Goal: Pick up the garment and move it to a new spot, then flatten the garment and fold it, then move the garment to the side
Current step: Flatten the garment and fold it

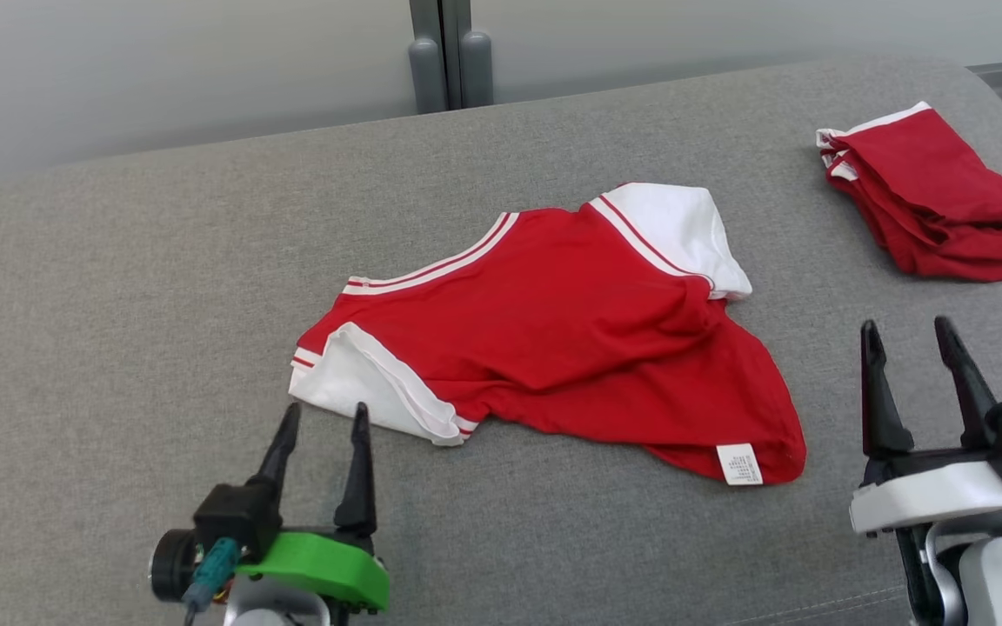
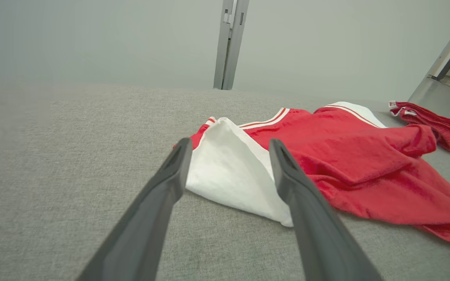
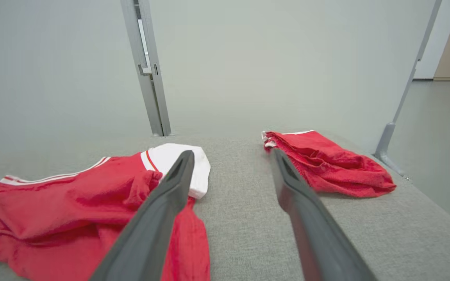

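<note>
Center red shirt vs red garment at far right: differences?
Center shirt lies spread out, wrinkled; far-right garment is folded compact. Center shirt shows wide white sleeves and a label; far-right garment just thin white trim. Both red, on the grey cushion.

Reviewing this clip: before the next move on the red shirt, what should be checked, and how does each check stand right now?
1. Open, empty left tool: ok.
2. Open, empty right tool: ok.
3. Flat red shirt on the grey cushion: not ok, creased through the middle, hem rumpled near the label.
4. Its white sleeve just ahead of the left tool: ok.
5. The second red garment apart from the shirt: ok.
6. No fabric tucked under the shirt: cannot tell.
</note>
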Motion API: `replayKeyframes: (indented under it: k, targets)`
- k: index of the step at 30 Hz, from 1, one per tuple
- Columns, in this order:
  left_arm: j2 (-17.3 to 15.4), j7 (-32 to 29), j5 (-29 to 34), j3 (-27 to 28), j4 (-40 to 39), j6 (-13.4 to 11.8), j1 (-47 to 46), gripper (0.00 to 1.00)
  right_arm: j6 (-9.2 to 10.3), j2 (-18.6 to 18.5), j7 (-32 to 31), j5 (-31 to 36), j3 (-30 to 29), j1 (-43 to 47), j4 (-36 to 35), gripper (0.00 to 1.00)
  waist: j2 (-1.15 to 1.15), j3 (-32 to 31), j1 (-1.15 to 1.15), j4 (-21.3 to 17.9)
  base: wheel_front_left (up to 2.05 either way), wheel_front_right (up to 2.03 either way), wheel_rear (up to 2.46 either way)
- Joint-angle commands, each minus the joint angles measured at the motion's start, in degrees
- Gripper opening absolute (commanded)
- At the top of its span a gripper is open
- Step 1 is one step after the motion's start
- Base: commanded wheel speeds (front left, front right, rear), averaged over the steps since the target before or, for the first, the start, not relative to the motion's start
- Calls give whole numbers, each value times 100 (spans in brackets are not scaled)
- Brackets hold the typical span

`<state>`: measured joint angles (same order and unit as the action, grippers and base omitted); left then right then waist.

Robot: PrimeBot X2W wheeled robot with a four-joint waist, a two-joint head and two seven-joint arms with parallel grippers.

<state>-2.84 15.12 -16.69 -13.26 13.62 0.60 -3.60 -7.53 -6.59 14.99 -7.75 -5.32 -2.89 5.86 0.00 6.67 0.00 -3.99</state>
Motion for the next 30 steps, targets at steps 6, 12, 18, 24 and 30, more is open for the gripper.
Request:
replayKeyframes:
  k: [6, 12, 18, 24, 30]
  targets:
    - [-14, -187, -299, -719, 749, -78, -758, 100, 9, 195, 20, 184, 140, -163, -548, 100, 0, 162, 0, -173, 0, 0, 0]
    - [-17, -333, -591, -1054, 1457, -612, -1236, 100, 9, 283, 21, 164, 312, -230, -606, 100, 0, 337, 0, -409, 0, 0, 0]
    - [-18, -291, -780, -1216, 1864, -859, -1479, 44, 9, 318, 22, 207, 224, -247, -643, 100, 0, 446, 0, -503, 0, 0, 0]
    - [-19, -93, -869, -1315, 1815, -803, -1583, 0, 9, 345, 22, 234, 171, -265, -657, 100, 0, 440, 0, -364, 0, 0, 0]
    - [-124, 5, -747, -1164, 1139, -912, -1159, 0, 9, 351, 22, 299, 22, -192, -670, 100, 0, 365, 0, 40, 0, 0, 0]
